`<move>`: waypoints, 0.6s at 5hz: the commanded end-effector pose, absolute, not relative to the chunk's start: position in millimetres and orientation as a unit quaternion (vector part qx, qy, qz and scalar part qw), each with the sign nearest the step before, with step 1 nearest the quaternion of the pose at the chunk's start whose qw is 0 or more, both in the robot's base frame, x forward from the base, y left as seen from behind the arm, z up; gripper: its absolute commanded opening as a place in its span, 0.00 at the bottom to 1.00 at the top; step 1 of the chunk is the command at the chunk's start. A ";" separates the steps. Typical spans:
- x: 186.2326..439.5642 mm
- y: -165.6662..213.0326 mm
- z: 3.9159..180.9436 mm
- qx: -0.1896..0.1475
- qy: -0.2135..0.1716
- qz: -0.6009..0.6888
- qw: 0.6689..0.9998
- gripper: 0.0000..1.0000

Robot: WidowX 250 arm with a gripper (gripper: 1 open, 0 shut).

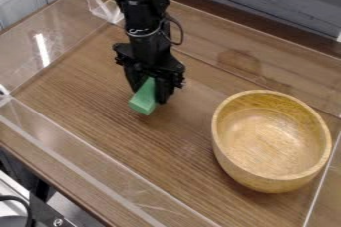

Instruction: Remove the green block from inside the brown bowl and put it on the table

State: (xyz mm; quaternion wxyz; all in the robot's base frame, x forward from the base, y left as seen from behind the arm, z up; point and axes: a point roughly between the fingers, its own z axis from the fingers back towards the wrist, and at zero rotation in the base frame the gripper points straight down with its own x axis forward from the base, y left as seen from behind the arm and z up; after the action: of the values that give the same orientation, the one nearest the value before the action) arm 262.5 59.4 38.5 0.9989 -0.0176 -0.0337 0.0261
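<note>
The green block (144,98) hangs tilted between the black fingers of my gripper (151,84), which is shut on its upper end. Its lower end sits at or just above the table (120,151); whether it touches I cannot tell. The gripper points straight down over the middle-left of the tabletop. To the right, well apart from the gripper, stands the brown bowl (274,139), round and wooden, with nothing in it.
Low clear acrylic walls (54,32) edge the tabletop on the left, front and back. The black arm (134,2) rises from the gripper toward the upper left. A darker stain (240,62) marks the wood behind the bowl.
</note>
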 end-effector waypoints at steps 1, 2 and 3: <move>264.9 63.6 44.3 -0.017 -0.046 0.030 0.998 0.00; 262.5 63.6 43.4 -0.022 -0.040 0.031 0.998 0.00; 260.3 63.3 42.7 -0.027 -0.034 0.032 0.999 0.00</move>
State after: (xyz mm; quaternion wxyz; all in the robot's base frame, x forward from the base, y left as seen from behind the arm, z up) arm 256.7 59.1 35.2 0.9990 -0.0305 -0.0179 0.0282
